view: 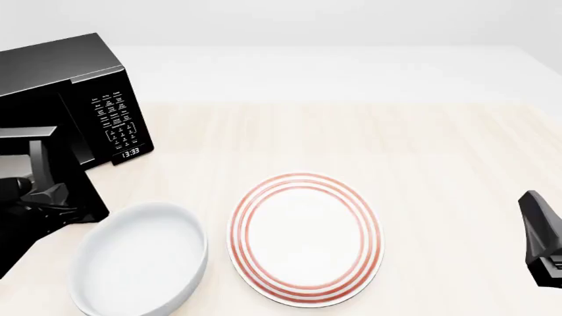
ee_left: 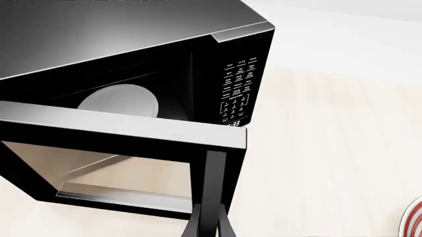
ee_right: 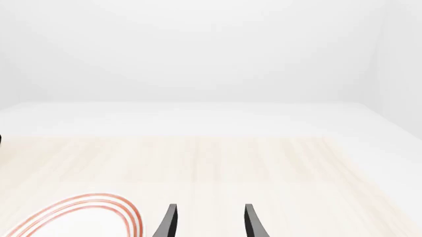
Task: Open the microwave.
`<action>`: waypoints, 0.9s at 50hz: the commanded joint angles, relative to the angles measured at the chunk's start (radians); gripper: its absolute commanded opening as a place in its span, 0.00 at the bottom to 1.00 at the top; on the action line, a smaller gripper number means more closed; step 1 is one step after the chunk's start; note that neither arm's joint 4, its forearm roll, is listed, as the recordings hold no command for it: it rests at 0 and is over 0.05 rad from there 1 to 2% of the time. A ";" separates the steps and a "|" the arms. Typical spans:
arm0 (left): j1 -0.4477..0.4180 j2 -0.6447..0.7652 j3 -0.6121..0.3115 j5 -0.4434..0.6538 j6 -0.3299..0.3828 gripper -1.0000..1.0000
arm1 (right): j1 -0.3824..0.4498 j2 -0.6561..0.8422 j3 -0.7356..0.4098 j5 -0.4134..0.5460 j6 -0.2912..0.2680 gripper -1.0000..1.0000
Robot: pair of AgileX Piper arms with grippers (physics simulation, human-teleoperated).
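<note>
The microwave [view: 62, 72] is a glossy black box at the table's far left. Its windowed door [ee_left: 125, 129] is swung partly out toward me, which uncovers the pale round turntable [ee_left: 118, 101] inside. The white-lettered keypad [view: 117, 122] and small clock [view: 129, 153] face right of the opening. My left gripper [ee_left: 212, 228] is shut on the door's vertical bar handle [ee_left: 215, 182], one finger on each side; in the front view the left gripper [view: 39, 191] is at the door's free edge. My right gripper [ee_right: 209, 210] is open and holds nothing, low at the table's right edge [view: 540, 240].
A white plate with red rings [view: 306, 238] lies at the front centre. A white bowl [view: 136, 263] sits to its left, just right of the open door. The light wooden tabletop [view: 422, 151] stretches away behind them.
</note>
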 commanded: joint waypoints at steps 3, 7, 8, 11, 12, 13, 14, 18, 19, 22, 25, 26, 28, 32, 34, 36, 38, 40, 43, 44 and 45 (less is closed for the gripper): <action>-0.022 -0.019 -0.046 -0.042 -0.019 0.00 | 0.000 0.000 0.000 0.000 0.000 1.00; -0.021 -0.007 -0.043 -0.056 -0.022 0.00 | 0.000 0.000 0.000 0.000 0.000 1.00; -0.021 -0.006 -0.040 -0.059 -0.023 0.00 | 0.000 0.000 0.000 0.000 0.000 1.00; -0.026 0.007 -0.038 -0.071 -0.025 0.00 | 0.000 0.000 0.000 0.000 0.000 1.00; -0.025 0.008 -0.037 -0.073 -0.026 0.00 | 0.000 0.000 0.000 0.000 0.000 1.00; -0.024 0.014 -0.034 -0.081 -0.027 0.00 | 0.000 0.000 0.000 0.000 0.000 1.00; -0.023 0.015 -0.038 -0.079 -0.027 0.00 | 0.000 0.000 0.000 0.000 0.000 1.00; -0.029 0.015 -0.039 -0.078 -0.033 0.00 | 0.000 0.000 0.000 0.000 0.000 1.00; -0.026 0.012 -0.039 -0.075 -0.032 0.00 | 0.000 0.000 0.000 0.000 0.000 1.00; -0.015 0.017 -0.039 -0.073 -0.057 1.00 | 0.000 0.000 0.000 0.000 0.000 1.00; -0.011 0.020 -0.033 -0.082 -0.068 1.00 | 0.000 0.000 0.000 0.000 0.000 1.00; -0.008 0.025 -0.033 -0.085 -0.069 1.00 | 0.000 0.000 0.000 0.000 0.000 1.00; -0.003 0.038 -0.032 -0.096 -0.073 1.00 | 0.000 0.000 0.000 0.000 0.000 1.00; 0.008 0.038 -0.031 -0.097 -0.077 1.00 | 0.000 0.000 0.000 0.000 0.000 1.00; 0.018 0.050 -0.024 -0.109 -0.085 1.00 | 0.000 0.000 0.000 0.000 0.000 1.00; 0.025 0.043 -0.021 -0.105 -0.086 1.00 | 0.000 0.000 0.000 0.000 0.000 1.00; 0.026 0.041 -0.020 -0.104 -0.085 1.00 | 0.000 0.000 0.000 0.000 0.000 1.00; 0.024 0.036 -0.022 -0.098 -0.085 1.00 | 0.000 0.000 0.000 0.000 0.000 1.00; 0.018 0.029 -0.024 -0.090 -0.085 1.00 | 0.000 0.000 0.000 0.000 0.000 1.00; 0.017 0.022 -0.024 -0.084 -0.083 1.00 | 0.000 0.000 0.000 0.000 0.000 1.00; 0.016 0.010 -0.024 -0.073 -0.082 1.00 | 0.000 0.000 0.000 0.000 0.000 1.00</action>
